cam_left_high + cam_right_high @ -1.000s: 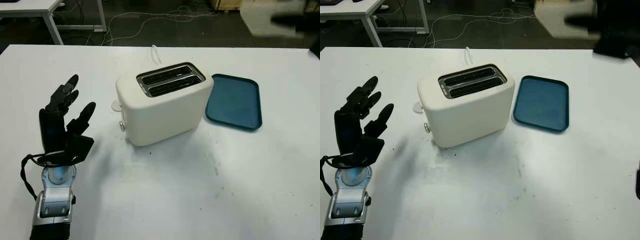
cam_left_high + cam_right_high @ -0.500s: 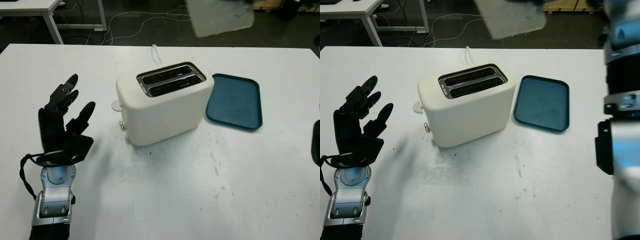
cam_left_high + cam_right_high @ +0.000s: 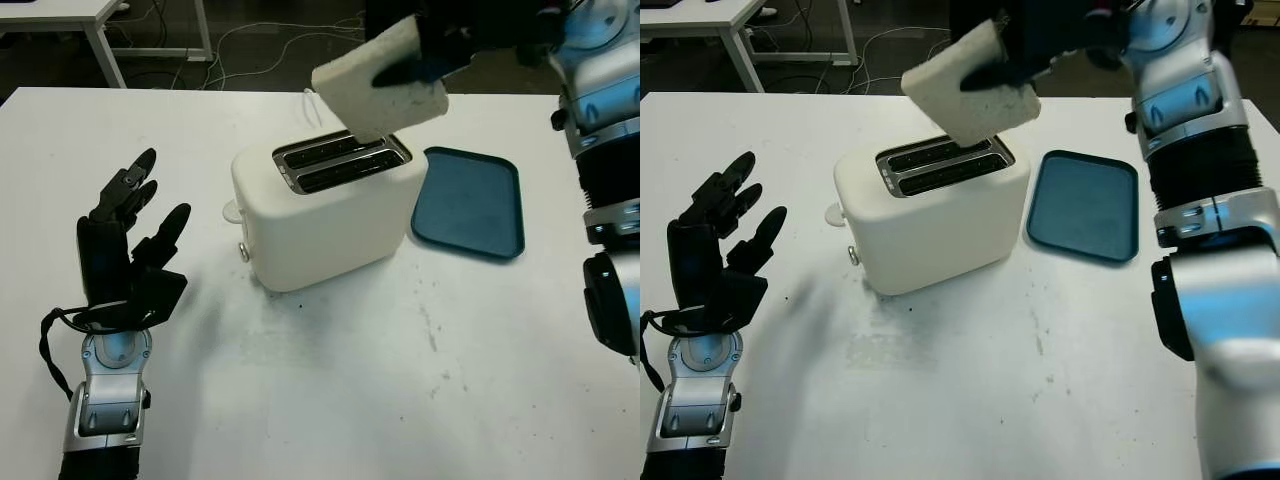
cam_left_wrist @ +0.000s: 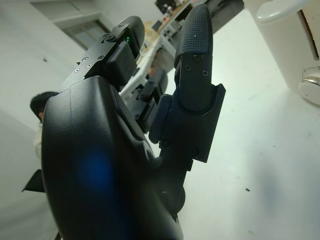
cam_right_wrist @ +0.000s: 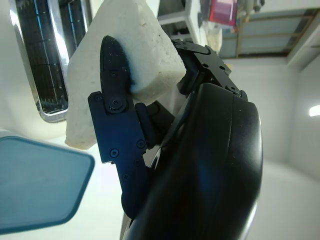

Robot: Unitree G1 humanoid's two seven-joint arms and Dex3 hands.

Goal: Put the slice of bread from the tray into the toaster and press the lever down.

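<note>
Right wrist view shows fingers (image 5: 114, 75) pinching bread slice (image 5: 145, 45) above toaster (image 3: 330, 215).

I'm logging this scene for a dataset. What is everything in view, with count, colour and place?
slice of bread: one, pale off-white, held tilted in the air above the toaster's slots
toaster: one, cream with two metal-rimmed slots, middle of the table, lever and knob on its end facing the left robot hand
tray: one, dark blue, flat on the table beside the toaster
table: one, white, carrying the toaster and tray
cables: several, pale, on the dark floor beyond the table
left robot hand: one, black, open, raised over the table's near left
right robot hand: one, black, shut on the slice of bread above the toaster
</note>
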